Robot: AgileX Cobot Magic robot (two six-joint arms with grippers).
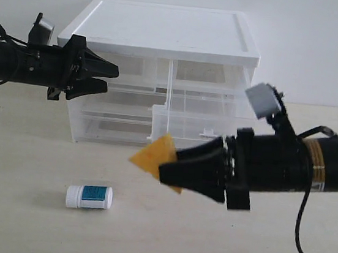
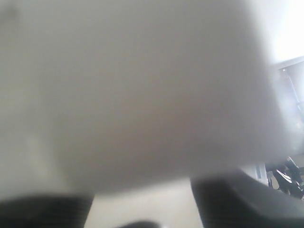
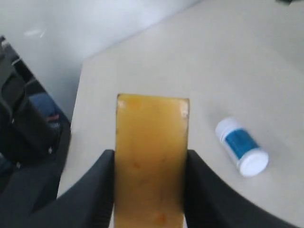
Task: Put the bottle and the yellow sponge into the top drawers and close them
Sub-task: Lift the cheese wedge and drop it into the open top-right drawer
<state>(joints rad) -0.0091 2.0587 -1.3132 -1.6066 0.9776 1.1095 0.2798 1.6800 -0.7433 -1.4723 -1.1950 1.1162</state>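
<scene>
The yellow sponge (image 1: pixel 152 154) (image 3: pixel 152 142), an orange-yellow wedge, hangs above the table in front of the cabinet. My right gripper (image 1: pixel 173 167) (image 3: pixel 149 159) is shut on it, a finger pressed to each side. The bottle (image 1: pixel 89 197) (image 3: pixel 242 147), white with a teal-blue label, lies on its side on the table left of and below the sponge. My left gripper (image 1: pixel 108 77) (image 2: pixel 142 209) stands open, with nothing between its fingers, at the left side of the cabinet at the height of the top drawers (image 1: pixel 138 73). The right half-width drawer (image 1: pixel 196 127) looks pulled out forward.
The translucent cabinet with its white top (image 1: pixel 165 30) stands at the back middle of the pale table (image 1: pixel 16 219). A blurred white surface fills most of the left wrist view. A black cable (image 1: pixel 303 242) loops under the right arm.
</scene>
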